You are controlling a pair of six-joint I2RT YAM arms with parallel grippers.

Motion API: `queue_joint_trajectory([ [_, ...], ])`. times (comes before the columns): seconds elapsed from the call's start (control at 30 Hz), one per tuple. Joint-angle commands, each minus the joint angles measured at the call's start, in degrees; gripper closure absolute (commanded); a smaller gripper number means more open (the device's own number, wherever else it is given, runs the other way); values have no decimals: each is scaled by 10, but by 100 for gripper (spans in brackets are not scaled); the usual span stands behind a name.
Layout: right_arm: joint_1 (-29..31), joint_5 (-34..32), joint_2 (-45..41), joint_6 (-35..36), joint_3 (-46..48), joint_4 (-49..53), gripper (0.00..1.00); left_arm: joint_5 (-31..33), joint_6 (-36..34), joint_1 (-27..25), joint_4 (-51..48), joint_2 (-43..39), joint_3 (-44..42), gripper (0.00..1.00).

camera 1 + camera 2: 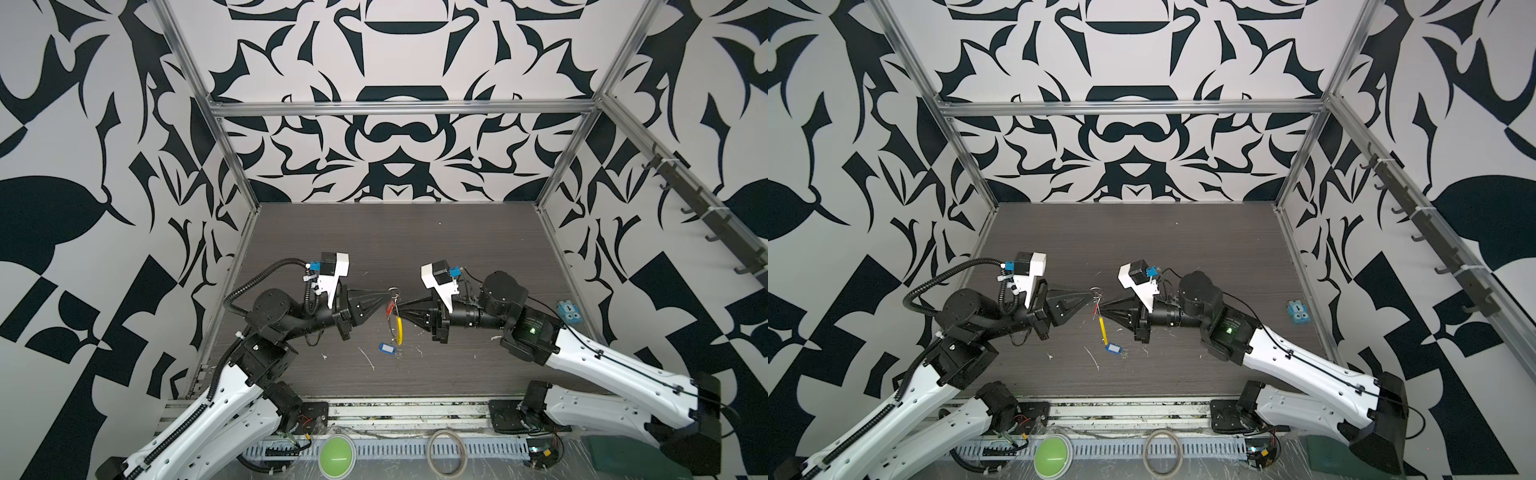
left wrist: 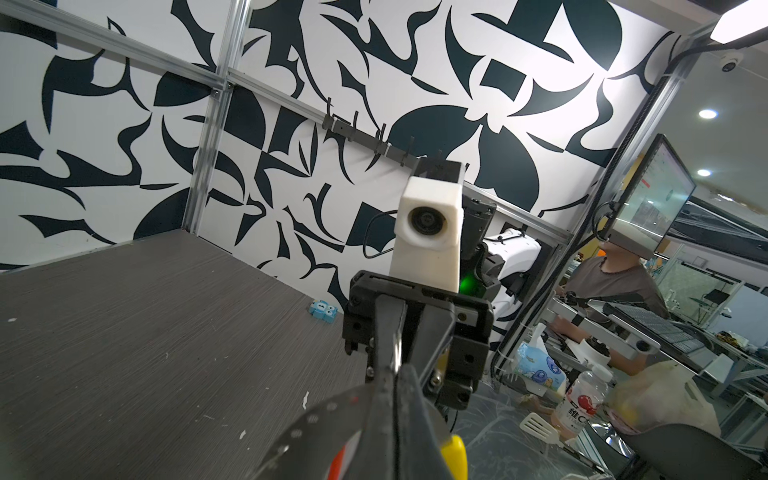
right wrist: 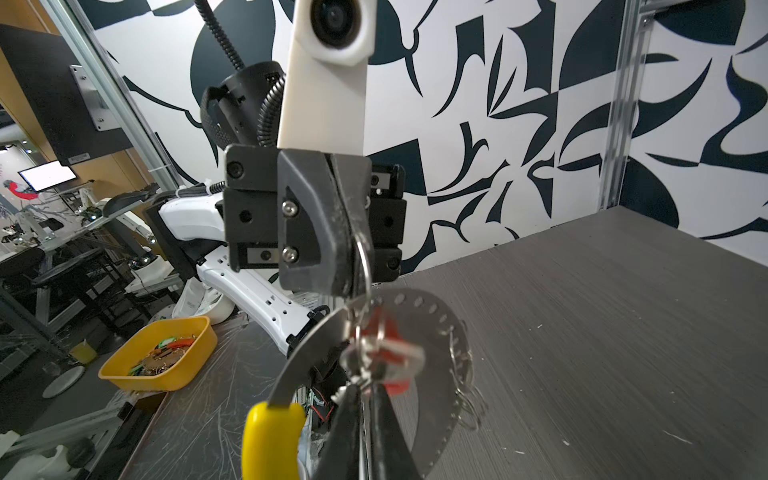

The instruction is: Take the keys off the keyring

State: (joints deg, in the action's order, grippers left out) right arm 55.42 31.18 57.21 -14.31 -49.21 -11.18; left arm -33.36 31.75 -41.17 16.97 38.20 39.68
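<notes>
1. left arm point(image 1: 199, 411), right arm point(image 1: 615, 370): white shells on the long links, black joint housings point(image 1: 272, 307).
2. left gripper point(image 1: 390, 294), right gripper point(image 1: 400, 306): black, wedge-tapered.
3. White wrist camera mounts point(image 1: 336, 270), each with a blue plug point(image 1: 314, 266), probably a connector.
4. Black corrugated conduit point(image 1: 257, 270) on the left arm; green LED point(image 1: 532, 331) on the right.
5. Silver screws point(image 3: 289, 209) in the finger base.

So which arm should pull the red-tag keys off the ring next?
Probably the right. The right gripper is shut right at the red-tag keys, so it can tug them. The left gripper is shut on a silver ring above, steadying everything.
</notes>
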Motion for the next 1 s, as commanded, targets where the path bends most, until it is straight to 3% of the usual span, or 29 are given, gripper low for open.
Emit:
queue_joint_trajectory([
  [0.0,9,-7,-1,12,-22,-4,92,8,4,-1,30,-9,-8,100],
  [0.13,16,-16,2,26,-34,30,91,5,-1,-1,23,-11,-4,100],
  [0.3,19,-33,-27,46,-34,79,73,-9,-11,-1,-7,-17,6,100],
  [0.5,19,-50,-66,58,-38,71,62,-28,-9,-1,-14,-22,6,100],
  [0.8,19,-41,-33,62,-65,43,61,-52,7,-1,2,-22,3,100],
  [0.97,19,-22,-25,61,-71,38,68,-59,8,-1,4,-18,3,100],
])
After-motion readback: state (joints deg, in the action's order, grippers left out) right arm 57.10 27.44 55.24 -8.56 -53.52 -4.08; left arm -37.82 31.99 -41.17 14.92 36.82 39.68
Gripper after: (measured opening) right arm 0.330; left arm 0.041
